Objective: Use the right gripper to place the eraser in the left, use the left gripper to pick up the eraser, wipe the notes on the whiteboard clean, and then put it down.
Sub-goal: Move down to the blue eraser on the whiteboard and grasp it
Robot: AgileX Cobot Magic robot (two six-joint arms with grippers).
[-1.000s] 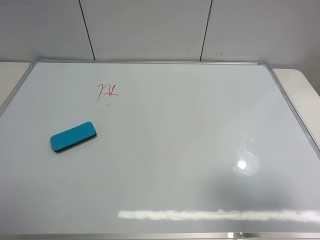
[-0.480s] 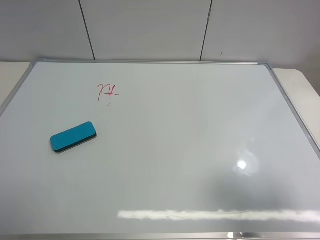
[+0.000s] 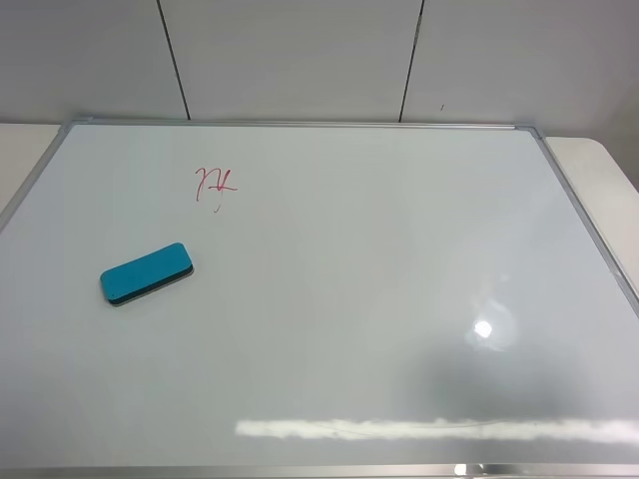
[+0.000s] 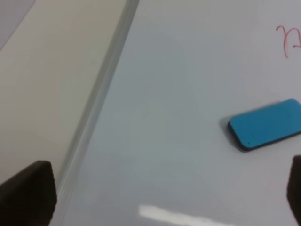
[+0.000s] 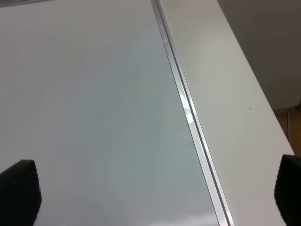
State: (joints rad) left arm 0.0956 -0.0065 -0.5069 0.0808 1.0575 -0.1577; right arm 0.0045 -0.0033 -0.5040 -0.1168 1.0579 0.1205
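We've got the teal-blue oblong eraser (image 3: pixel 147 272) flat on the silver-framed whiteboard (image 3: pixel 349 299) toward the left edge of the bench (image 3: pixel 20 150), near red scribbled notes (image 3: pixel 215 183); black left gripper (image 4: pixel 162 193) and right gripper (image 5: pixel 153 193) gape wide, empty

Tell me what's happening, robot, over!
Left claw open, empty. Right claw open, empty. Eraser flat on whiteboard, red notes unwiped. Nothing seen in the way.
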